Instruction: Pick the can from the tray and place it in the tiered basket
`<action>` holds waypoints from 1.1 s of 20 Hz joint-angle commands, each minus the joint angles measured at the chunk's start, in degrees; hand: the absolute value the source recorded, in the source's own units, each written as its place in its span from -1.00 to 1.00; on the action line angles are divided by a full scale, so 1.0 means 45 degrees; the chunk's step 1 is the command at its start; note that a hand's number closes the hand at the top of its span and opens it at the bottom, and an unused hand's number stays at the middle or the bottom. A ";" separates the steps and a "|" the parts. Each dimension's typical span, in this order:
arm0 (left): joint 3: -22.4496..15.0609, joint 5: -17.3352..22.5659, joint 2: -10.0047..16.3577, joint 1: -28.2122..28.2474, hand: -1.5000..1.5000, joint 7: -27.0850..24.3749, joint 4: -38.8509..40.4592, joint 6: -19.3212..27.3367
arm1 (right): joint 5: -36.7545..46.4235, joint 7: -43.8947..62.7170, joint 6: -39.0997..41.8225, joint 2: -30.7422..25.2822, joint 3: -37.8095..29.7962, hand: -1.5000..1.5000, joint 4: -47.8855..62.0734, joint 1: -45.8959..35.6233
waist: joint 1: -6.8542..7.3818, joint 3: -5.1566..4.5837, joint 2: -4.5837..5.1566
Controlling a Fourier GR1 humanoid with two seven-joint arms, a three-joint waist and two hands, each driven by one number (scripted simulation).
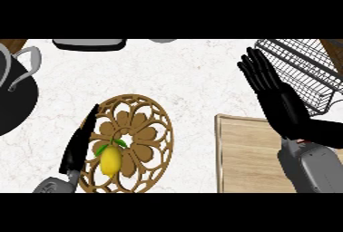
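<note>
Only a small red sliver of the can shows in the head view, just under my right wrist. The black wire tiered basket (301, 68) stands at the upper right corner. My right hand (281, 102) is raised just left of it, open with straight fingers pointing away from me, and holds nothing. Its wrist hangs over the pale wooden tray (244, 154) at the lower right, whose visible surface is otherwise bare. My left hand (77, 145) shows edge-on at the lower left, open with straight fingers, along the left rim of a round carved wooden trivet (144, 118).
A yellow lemon (111, 159) with green leaves lies on the trivet's lower left part. A black pot (13, 104) with a grey handle fills the left edge. A grey and black appliance (89, 44) sits at the back edge.
</note>
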 commanded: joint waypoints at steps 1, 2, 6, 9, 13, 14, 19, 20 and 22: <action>0.0073 -0.0299 -0.0464 0.0210 0.00 -0.0272 -0.0366 0.0381 | -0.1004 -0.0729 0.1077 -0.0379 -0.1220 1.00 0.0540 0.0678 | -0.0242 0.0167 -0.0231; 0.0473 0.0056 -0.0178 -0.0028 0.00 -0.0165 -0.1022 0.0415 | -0.2396 -0.0571 0.1683 -0.1244 -0.2525 1.00 0.0176 0.0979 | -0.0363 0.0182 -0.0262; 0.1247 0.0209 -0.0088 -0.0934 0.00 -0.0935 -0.2263 0.0797 | -0.5493 -0.0609 0.2475 -0.2227 -0.5760 1.00 0.0977 0.1399 | -0.0913 0.0266 -0.0384; 0.0761 0.0273 -0.0656 -0.0858 0.00 -0.0676 -0.2467 0.0752 | -0.5924 0.1051 0.2006 -0.2589 -0.6276 -1.00 0.3170 0.2548 | -0.0664 0.0220 -0.0206; 0.0728 0.0400 -0.0722 -0.0382 0.00 -0.0739 -0.2727 0.0695 | -1.0069 0.2183 0.6834 -0.2633 -0.6371 -1.00 0.3216 0.3530 | -0.0636 0.0237 -0.0317; 0.0628 0.0070 -0.1002 -0.1023 0.00 -0.0250 -0.2687 0.1178 | -1.0539 0.2439 0.7871 -0.3415 -0.6760 -1.00 0.3456 0.3625 | -0.0710 0.0230 -0.0285; 0.0581 -0.0104 -0.1279 -0.1264 0.00 -0.0315 -0.2265 0.1083 | -1.0794 0.2209 1.1871 -0.5663 -0.8348 -1.00 0.4919 0.5070 | -0.0590 0.0185 -0.0239; 0.0448 -0.0070 -0.1046 -0.0975 0.00 0.0071 -0.2945 0.1034 | -1.0170 0.2165 1.2251 -0.6562 -0.8741 -1.00 0.5367 0.4786 | -0.0450 0.0207 -0.0253; 0.0517 -0.0206 -0.0974 -0.0930 0.00 -0.0253 -0.2734 0.1073 | -0.8329 0.1690 1.2321 -0.7563 -0.9560 -1.00 0.4330 0.4904 | -0.0660 0.0182 -0.0280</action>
